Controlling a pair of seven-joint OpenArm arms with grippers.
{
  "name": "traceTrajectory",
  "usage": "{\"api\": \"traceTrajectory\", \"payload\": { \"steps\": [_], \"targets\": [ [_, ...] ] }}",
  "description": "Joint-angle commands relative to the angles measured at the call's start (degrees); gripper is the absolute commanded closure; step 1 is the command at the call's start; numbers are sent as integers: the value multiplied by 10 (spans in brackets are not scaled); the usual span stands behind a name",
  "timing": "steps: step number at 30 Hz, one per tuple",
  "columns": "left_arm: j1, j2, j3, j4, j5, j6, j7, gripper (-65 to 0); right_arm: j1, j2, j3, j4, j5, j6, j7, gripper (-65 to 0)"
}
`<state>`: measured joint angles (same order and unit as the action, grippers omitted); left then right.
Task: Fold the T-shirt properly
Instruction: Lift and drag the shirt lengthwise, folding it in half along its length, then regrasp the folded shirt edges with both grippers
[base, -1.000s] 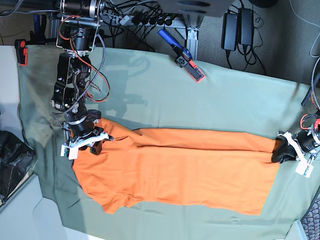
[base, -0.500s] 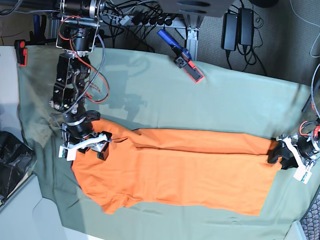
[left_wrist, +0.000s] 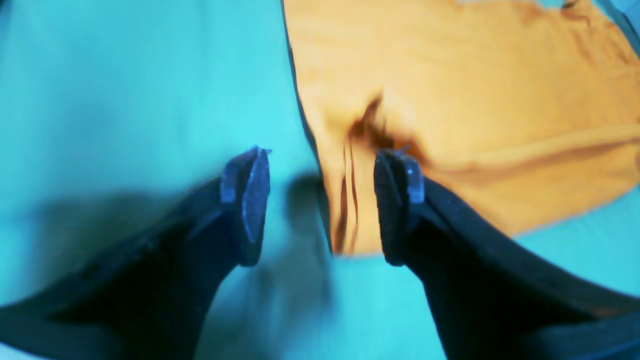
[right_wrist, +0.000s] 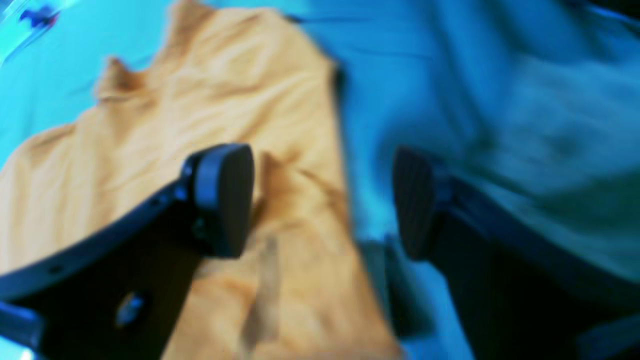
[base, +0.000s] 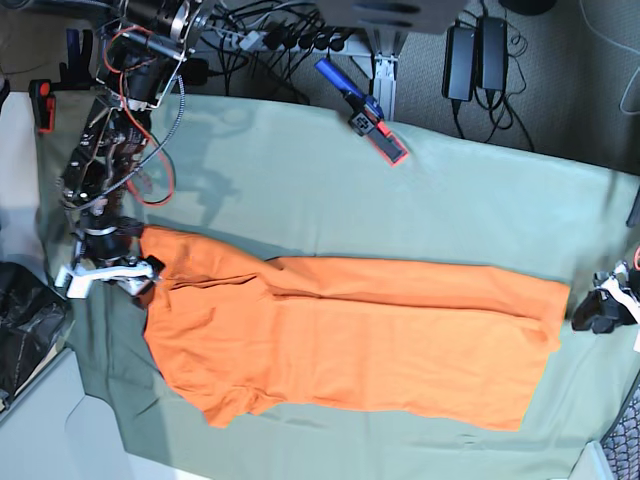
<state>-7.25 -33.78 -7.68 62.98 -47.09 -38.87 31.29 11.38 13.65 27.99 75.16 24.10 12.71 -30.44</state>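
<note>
Base view, T-shirt (base: 350, 340): orange, spread flat and lengthwise across the green cloth (base: 420, 200), folded into a long band; sleeve end toward the view's left, straight hem toward the right.
T-shirt surface: long crease along the upper part, small wrinkles near the left end; lower left corner juts out as a sleeve flap.
Left wrist view, T-shirt (left_wrist: 450, 90): corner of the hem between the two fingers, puckered in dark folds by the right-hand finger (left_wrist: 397, 210); lying loose, not pinched.
Right wrist view, T-shirt (right_wrist: 225, 90): wrinkled edge under and between the fingers; blurred, no grip visible.
Left gripper (base: 606, 310): at the view's right edge, just off the hem corner, jaws spread, nothing held.
Left gripper, wrist view (left_wrist: 320, 200): both pads wide apart, one over cloth, one over orange fabric.
Right gripper (base: 108, 272): at the T-shirt's left end by the collar side, jaws spread wide, empty.
Right gripper, wrist view (right_wrist: 320, 200): one finger over orange, the other over green.
Cloth: sage green, covers the table under everything, creased at left.
Clamp (base: 362, 110): blue and red, on the cloth's far edge, well apart from the T-shirt.
</note>
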Motion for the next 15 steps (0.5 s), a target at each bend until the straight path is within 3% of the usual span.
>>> {"api": "traceTrajectory", "payload": {
  "steps": [1, 8, 15],
  "targets": [
    [-7, -12, -4, 8, -16, -9, -13, -370, 8, 8, 11, 12, 6, 40, 6, -434],
    [9, -12, -4, 8, -20, -10, -15, -370, -53, 5, 31, 12, 60, 40, 6, -434],
    [9, -11, -4, 8, -38, -10, -14, -370, -82, -20, 28, 12, 105, 42, 6, -434]
  ]
}}
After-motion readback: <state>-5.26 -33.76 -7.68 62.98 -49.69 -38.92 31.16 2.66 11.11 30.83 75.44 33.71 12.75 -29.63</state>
